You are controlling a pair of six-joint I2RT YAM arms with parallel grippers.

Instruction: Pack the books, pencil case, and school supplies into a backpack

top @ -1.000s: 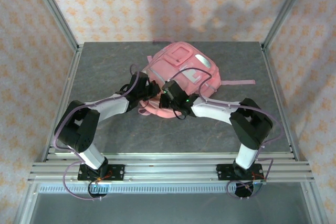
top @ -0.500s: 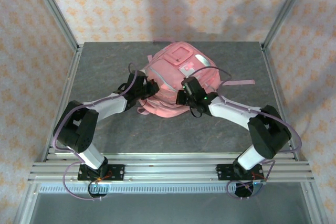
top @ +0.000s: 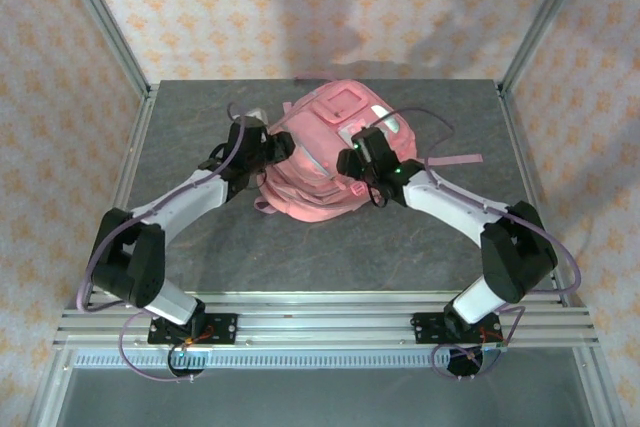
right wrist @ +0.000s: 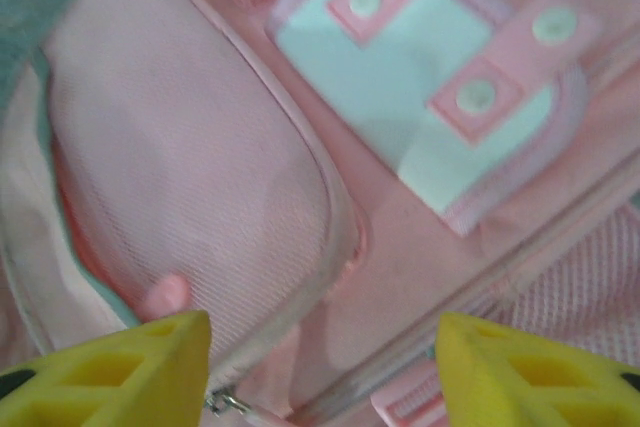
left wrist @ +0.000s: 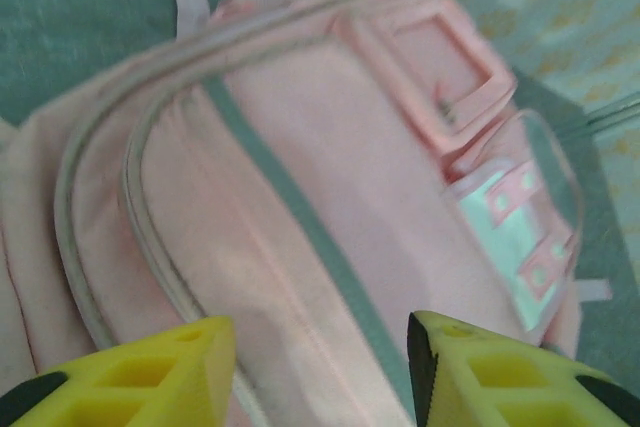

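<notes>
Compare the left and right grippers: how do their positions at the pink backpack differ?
The left gripper sits at the backpack's left edge; the right gripper is over its front. The left gripper's camera faces the grey stripe; the right gripper's faces the light blue patch. Both have jaws apart, holding nothing.

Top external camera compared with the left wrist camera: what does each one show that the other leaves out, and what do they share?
Overhead adds: the left arm and right arm reaching in from either side, and the metal rail they are bolted to. Left wrist adds: the left gripper up close, its yellow fingers apart with nothing between them, and a grey stripe in detail. Shared: the pink backpack, its blue-and-white patch, and some grey table.
</notes>
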